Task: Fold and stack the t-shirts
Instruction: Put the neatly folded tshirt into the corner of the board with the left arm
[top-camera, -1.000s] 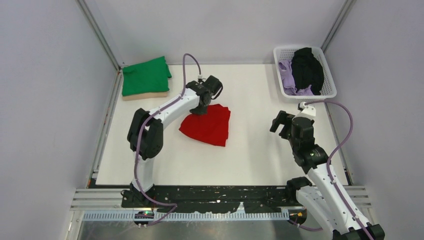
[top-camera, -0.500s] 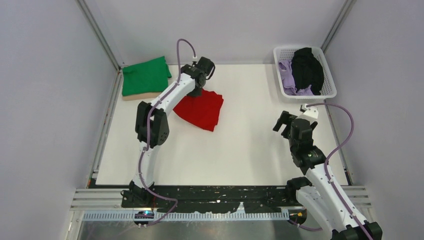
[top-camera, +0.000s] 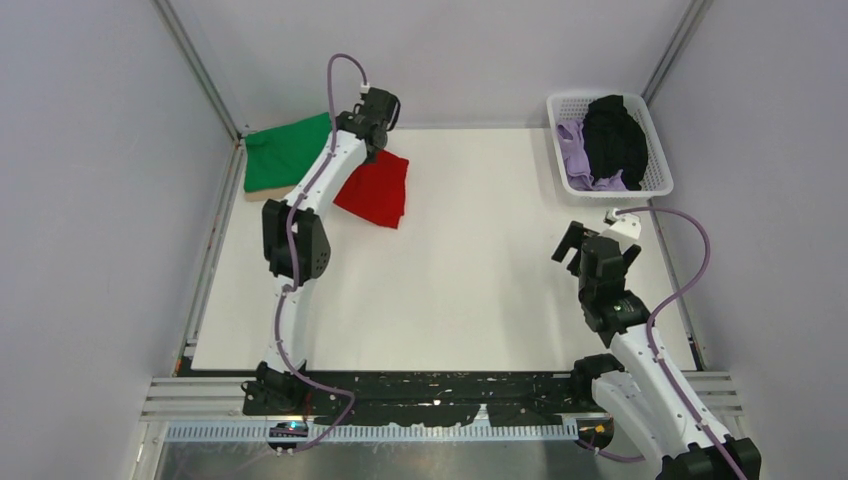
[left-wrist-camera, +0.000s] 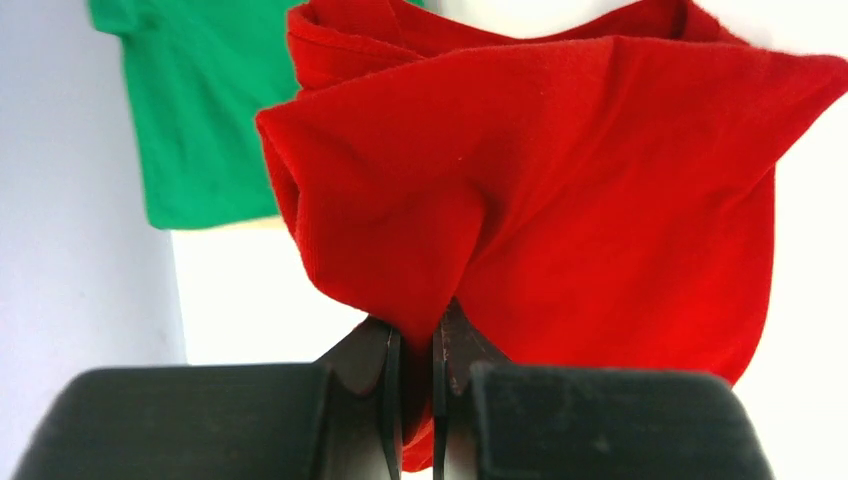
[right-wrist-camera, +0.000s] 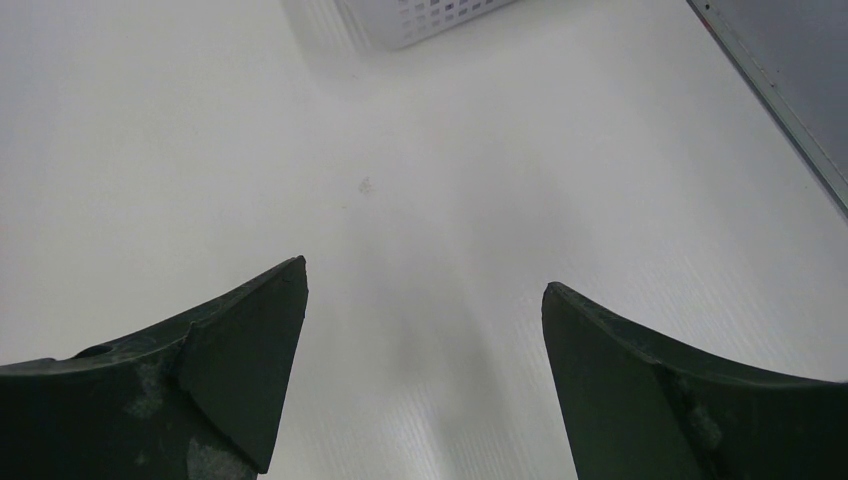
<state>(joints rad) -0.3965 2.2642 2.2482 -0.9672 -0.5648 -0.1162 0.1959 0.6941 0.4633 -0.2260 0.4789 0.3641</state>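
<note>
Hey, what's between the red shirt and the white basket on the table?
Nothing. In the top external view only bare white table runs from the red shirt to the basket.

Plain bright red t-shirt (top-camera: 378, 190), plain green t-shirt (top-camera: 280, 155), black garment (top-camera: 612, 135) and lavender garment (top-camera: 575, 155) in white basket (top-camera: 566, 97)

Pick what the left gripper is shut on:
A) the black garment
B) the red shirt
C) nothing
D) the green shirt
B: in the left wrist view the left gripper pinches a fold of the red shirt.
</note>
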